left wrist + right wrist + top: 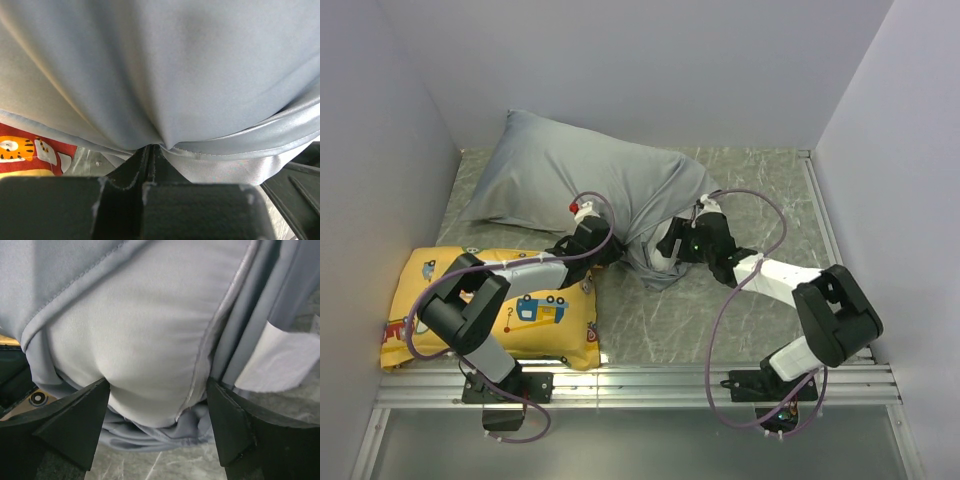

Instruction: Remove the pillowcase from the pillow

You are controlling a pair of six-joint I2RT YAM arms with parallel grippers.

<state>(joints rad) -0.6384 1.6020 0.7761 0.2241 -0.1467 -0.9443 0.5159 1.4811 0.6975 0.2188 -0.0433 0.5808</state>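
The pillowcase (585, 175), pillow inside, is lying from the tabletop's far-left corner toward centre. The left end effector (152, 150) is pinching its near open hem; the right end effector (157, 405) is spreading wide around the pillow (145, 355) end.

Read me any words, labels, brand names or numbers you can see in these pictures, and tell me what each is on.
No text can be read in any view.
White tag beside the grey pillowcase: blank as far as it shows.
Yellow cushion: only printed cartoon vehicles, no legible lettering.
Tiger print on the cushion: picture only, no words.
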